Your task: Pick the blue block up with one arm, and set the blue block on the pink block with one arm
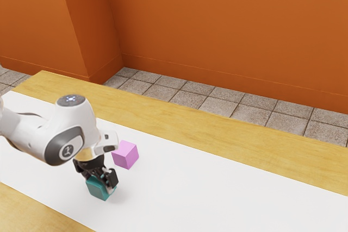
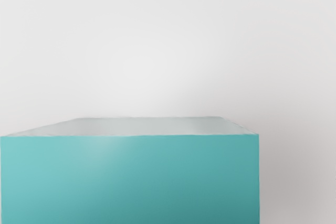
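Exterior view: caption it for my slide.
Hand at the blue block, pink block close by, on a white tabletop.

- My arm [image 1: 27, 126] is made of glossy white, rounded shells, thick and tubular.
- A grey round cap [image 1: 64, 148] covers the side of the big joint and has a small white mark at its middle.
- A second grey disc [image 1: 71, 100] sits on top, dotted with pale-blue lights.
- My gripper [image 1: 101, 179] is black and boxy, under a short white flange [image 1: 106, 144].

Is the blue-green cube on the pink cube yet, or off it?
Off: the blue-green cube is beside the pink cube, not touching it.
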You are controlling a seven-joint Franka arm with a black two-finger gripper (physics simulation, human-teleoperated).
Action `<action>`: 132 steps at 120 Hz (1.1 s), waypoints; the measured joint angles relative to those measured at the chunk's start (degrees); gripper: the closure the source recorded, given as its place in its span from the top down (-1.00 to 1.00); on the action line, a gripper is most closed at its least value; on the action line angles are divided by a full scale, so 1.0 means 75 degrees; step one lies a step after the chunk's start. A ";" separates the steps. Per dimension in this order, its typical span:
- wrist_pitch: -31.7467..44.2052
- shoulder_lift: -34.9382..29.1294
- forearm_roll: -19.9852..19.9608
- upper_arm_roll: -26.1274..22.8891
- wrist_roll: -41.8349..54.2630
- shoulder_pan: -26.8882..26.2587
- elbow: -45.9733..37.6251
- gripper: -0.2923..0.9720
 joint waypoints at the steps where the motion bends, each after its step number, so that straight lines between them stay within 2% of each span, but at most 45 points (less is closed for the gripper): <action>1: 0.0006 0.0002 -0.0002 0.0000 -0.0005 0.0001 0.0001 0.29; 15: 0.0069 0.0012 -0.0013 0.0000 -0.0083 0.0005 0.0008 0.12; 36: 0.0016 -0.0108 0.0038 0.0089 -0.0218 0.0009 0.0168 0.05; 50: -0.0770 -0.0312 0.0088 0.0345 -0.0303 0.0050 0.0889 0.03; 66: -0.1798 -0.0361 0.0131 0.0349 -0.0399 0.0049 0.1650 0.02; 99: -0.2686 0.1158 0.0203 0.0328 -0.0466 0.0035 0.3586 0.01; 132: -0.2912 0.1630 0.0322 0.0249 -0.0459 0.0039 0.4201 0.02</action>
